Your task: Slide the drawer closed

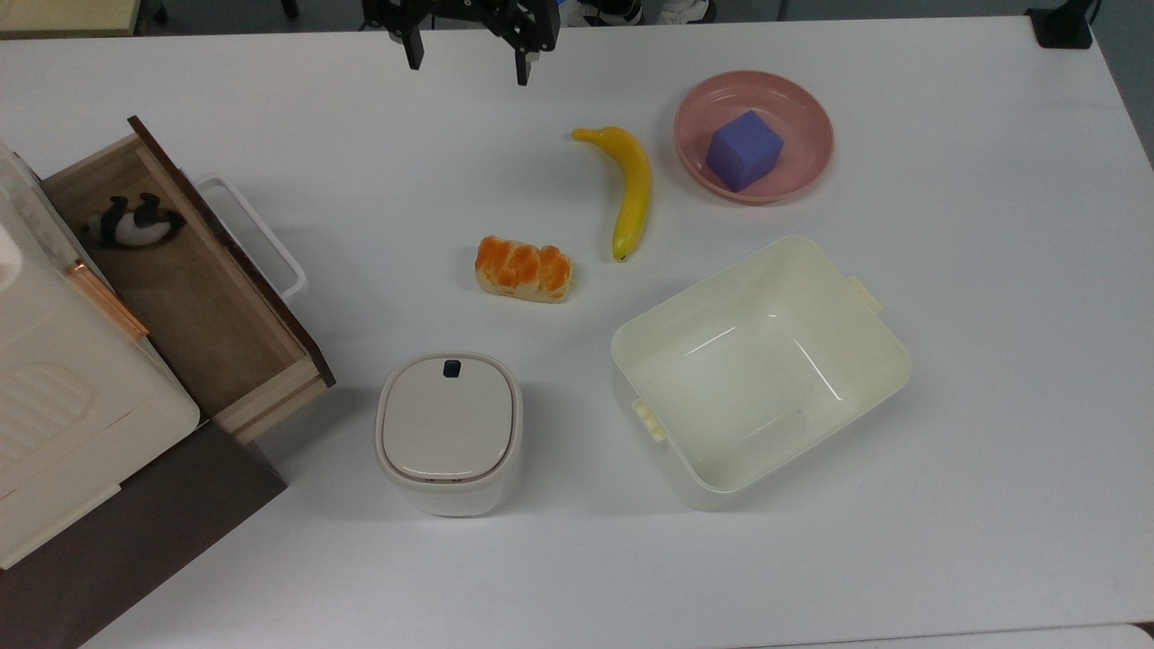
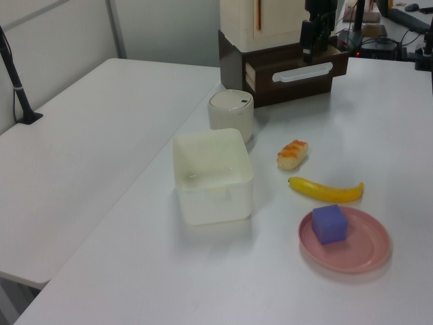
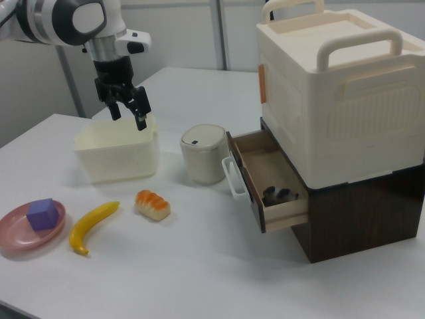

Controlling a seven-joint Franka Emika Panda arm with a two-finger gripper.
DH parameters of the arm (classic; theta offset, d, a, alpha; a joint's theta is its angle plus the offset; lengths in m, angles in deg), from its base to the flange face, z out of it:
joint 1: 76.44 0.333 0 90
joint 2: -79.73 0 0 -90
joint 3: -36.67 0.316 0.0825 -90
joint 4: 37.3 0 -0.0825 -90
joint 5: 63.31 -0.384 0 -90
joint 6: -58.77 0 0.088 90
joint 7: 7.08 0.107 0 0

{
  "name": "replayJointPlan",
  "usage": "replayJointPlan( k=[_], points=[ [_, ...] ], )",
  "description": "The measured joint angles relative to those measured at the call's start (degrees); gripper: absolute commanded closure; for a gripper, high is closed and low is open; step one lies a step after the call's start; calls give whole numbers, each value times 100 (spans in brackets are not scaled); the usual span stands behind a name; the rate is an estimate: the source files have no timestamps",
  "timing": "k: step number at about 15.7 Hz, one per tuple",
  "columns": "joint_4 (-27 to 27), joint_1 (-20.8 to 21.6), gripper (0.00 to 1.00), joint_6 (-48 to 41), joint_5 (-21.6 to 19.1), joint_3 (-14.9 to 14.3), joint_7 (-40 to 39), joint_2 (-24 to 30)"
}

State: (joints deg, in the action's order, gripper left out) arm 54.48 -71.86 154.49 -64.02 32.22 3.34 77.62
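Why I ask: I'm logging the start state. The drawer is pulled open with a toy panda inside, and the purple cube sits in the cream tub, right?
Not quite. The purple cube sits on the pink plate, as the top view shows. The drawer is indeed pulled open with the toy panda inside.

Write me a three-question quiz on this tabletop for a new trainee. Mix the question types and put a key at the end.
1. True or false: the drawer is fully shut.
2. What lies inside the drawer? A) a banana B) a small black-and-white panda toy C) a purple cube
3. Fill in: the purple cube sits in the pink ____.

Key
1. False: it stands pulled out, and the gripper hangs open, apart from its white handle.
2. B, the panda toy.
3. Bowl; the banana lies on the table beside it.
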Motion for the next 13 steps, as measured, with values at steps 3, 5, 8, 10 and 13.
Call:
replayJointPlan(
  k=[3, 5, 8, 10, 13],
  points=[
    [4, 0, 0, -46, 0, -3, 0, -1],
    [5, 0, 0, -64, 0, -4, 0, -3],
    [5, 0, 0, -64, 0, -5, -6, -6],
    [5, 0, 0, -64, 0, -5, -64, -9],
    [7, 0, 18, -64, 0, -5, -141, -12]
  ],
)
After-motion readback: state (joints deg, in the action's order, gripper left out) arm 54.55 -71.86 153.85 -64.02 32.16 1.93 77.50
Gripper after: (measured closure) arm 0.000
